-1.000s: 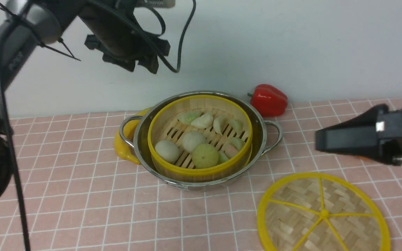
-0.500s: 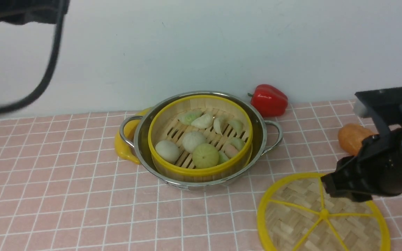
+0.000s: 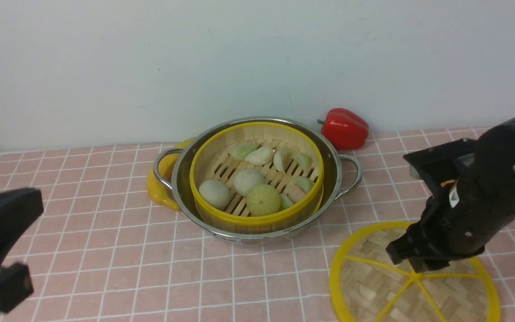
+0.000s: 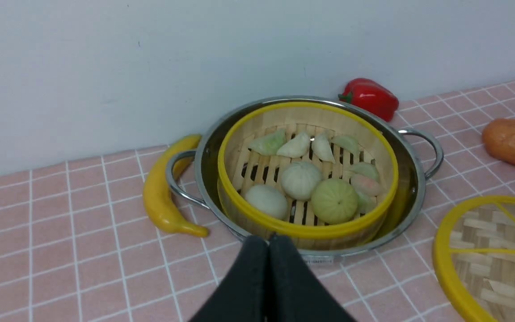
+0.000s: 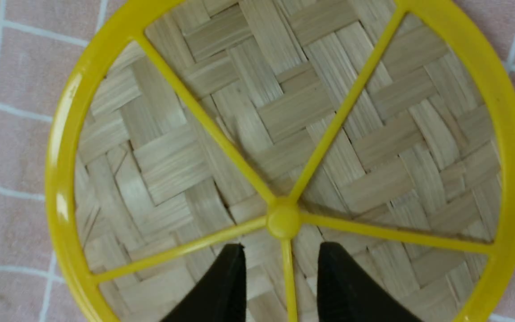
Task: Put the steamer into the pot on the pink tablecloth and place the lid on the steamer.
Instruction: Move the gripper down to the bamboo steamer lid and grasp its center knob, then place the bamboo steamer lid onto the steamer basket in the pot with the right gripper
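Note:
The steamer [image 3: 257,219], with pale buns and dumplings on its slatted floor, sits inside the steel pot [image 3: 175,181] on the pink tablecloth [image 3: 105,250]. The lid [image 3: 369,286] lies flat on the cloth to the front right of the pot. My right gripper [image 3: 411,263] hangs just over the lid's middle. In the right wrist view it is open [image 5: 282,257], its fingers either side of one yellow spoke, close to the centre knob [image 5: 283,220]. My left gripper [image 4: 268,239] is shut and empty, in front of the pot and apart from it.
A red pepper [image 3: 344,127] lies by the wall behind the pot. A yellow banana [image 3: 157,188] lies against the pot's left handle. An orange toy food [image 4: 514,141] lies right of the pot, hidden by my right arm in the front view. The left arm [image 3: 2,223] is at the front left.
My right gripper has come down over the lid's centre. My left arm has risen a little and moved to the front left.

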Available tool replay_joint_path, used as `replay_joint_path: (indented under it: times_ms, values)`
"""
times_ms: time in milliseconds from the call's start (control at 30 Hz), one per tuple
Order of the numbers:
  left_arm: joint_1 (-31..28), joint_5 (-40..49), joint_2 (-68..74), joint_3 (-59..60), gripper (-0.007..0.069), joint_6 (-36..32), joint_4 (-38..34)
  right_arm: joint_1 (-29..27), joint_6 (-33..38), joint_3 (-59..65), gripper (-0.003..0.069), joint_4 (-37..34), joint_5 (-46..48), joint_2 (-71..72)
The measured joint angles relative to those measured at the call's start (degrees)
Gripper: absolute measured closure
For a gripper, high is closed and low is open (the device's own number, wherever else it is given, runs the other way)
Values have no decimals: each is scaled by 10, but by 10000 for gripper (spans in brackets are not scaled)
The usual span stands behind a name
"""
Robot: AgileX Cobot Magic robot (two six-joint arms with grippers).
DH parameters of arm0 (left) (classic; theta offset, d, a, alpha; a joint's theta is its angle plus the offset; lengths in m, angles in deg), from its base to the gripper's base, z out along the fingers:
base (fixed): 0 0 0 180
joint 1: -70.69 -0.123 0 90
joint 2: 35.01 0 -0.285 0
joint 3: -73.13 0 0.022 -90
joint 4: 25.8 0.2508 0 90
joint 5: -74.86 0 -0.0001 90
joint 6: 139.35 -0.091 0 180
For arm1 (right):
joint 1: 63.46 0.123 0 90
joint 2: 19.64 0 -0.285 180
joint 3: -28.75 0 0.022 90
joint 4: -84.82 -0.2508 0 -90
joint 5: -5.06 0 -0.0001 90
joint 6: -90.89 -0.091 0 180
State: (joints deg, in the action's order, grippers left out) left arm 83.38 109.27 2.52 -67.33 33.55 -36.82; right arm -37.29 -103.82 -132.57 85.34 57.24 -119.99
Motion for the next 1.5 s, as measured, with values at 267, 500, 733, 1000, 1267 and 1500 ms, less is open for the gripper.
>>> replay_joint_path:
  times_ms: [267, 500, 733, 1000, 1267, 1500]
  values:
    - [0, 0, -77, 29, 647, -3, -41, 0, 1, -1, 414, 10, -20, -33]
    - [0, 17, -82, 30, 647, -30, -71, 0, 1, -2, 431, 22, -35, -77]
    - [0, 20, -82, 31, 647, -31, -75, 1, 1, -18, 514, 23, 4, -72]
    - [0, 22, -82, 31, 647, -32, -75, 1, 4, -155, 514, 24, 174, -21]
    - [0, 28, -82, 31, 647, -32, -75, 4, 51, -397, 514, -41, 184, -103]
    - [0, 31, -82, 31, 647, -32, -74, 45, 59, -610, 514, -53, 184, -279]
